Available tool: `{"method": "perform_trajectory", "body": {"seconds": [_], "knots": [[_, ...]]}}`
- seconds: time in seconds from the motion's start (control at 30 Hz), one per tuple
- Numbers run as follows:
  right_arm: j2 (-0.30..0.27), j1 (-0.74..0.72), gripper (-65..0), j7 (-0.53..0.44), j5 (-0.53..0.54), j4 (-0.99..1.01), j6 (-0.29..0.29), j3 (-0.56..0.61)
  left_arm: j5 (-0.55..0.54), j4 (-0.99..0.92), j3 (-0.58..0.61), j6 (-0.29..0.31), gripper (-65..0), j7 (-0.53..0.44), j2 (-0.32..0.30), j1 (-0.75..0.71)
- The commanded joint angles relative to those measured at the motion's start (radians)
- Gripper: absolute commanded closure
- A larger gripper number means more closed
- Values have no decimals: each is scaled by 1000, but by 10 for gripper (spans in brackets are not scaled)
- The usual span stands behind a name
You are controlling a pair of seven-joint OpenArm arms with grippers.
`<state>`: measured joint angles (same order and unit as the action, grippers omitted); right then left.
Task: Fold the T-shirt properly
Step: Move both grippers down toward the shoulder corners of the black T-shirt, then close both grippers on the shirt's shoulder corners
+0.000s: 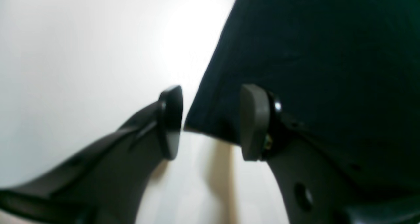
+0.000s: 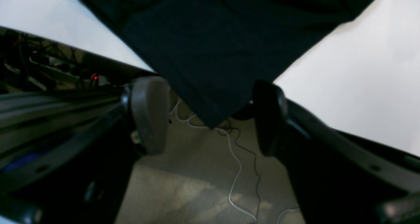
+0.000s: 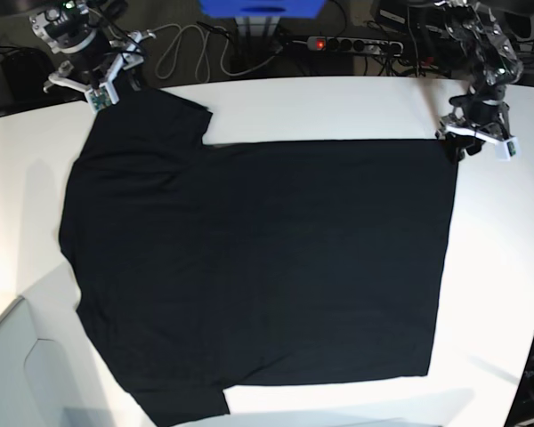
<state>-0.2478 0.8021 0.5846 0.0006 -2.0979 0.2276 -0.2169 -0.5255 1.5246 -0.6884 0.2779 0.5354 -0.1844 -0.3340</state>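
Right now the T-shirt (image 3: 258, 267) lies flat, plain side up, on the table (image 3: 507, 267). My left gripper (image 1: 210, 124) gapes around its hem corner, my right gripper (image 2: 210, 115) around a sleeve tip overhanging the edge; both empty. Closing shallow, I could pinch one layer or miss.

The base camera looks down from high above the whole white table (image 3: 338, 102), with the black T-shirt (image 3: 267, 267) spread across it. Each wrist camera sits very close behind its own gripper, looking out between the fingers at one far corner of that shirt. Both wrist views share those corners with the base view.
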Motion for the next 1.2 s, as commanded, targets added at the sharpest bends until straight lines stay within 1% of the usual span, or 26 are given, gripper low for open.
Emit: {"method": "perform_trajectory", "body": {"seconds": [0.0, 0.2, 0.47, 0.57, 0.63, 0.77, 0.8, 0.93, 1.03, 1.17], "knots": [[-8, 12, -388, -15, -1, -14, 17, -5, -12, 0, -7, 5, -276, -21, -13, -1], [-8, 10, -388, -15, -1, -16, 17, -5, -15, -82, -1, 5, -276, -21, -17, 5], [-11, 9, -388, -15, -1, -16, 17, -5, -22, -82, 6, 8, -273, -10, -7, -3], [-12, 7, -388, -15, -1, -16, 17, -5, -22, -85, 37, 8, -267, -16, -2, -23], [-12, 6, -388, -15, -1, -17, 17, -5, -22, -85, 66, 8, -224, -19, -4, -32], [-12, 6, -388, -15, -1, -17, 17, -5, -22, -85, 95, 8, -111, -19, -2, -33], [-12, 6, -388, -15, -1, -17, 17, -5, -22, -85, 95, 8, -99, -19, 0, -33], [-11, 6, -388, -16, 0, -17, 17, -25, -22, -80, 92, 8, -86, -19, 0, -33], [-6, 4, -388, -22, 3, -17, 17, -55, -22, -77, 92, 8, 0, -21, -4, -33], [-6, -26, -389, -18, 5, -19, 17, -59, -22, -77, 91, 5, 0, -21, -4, -33]]}}
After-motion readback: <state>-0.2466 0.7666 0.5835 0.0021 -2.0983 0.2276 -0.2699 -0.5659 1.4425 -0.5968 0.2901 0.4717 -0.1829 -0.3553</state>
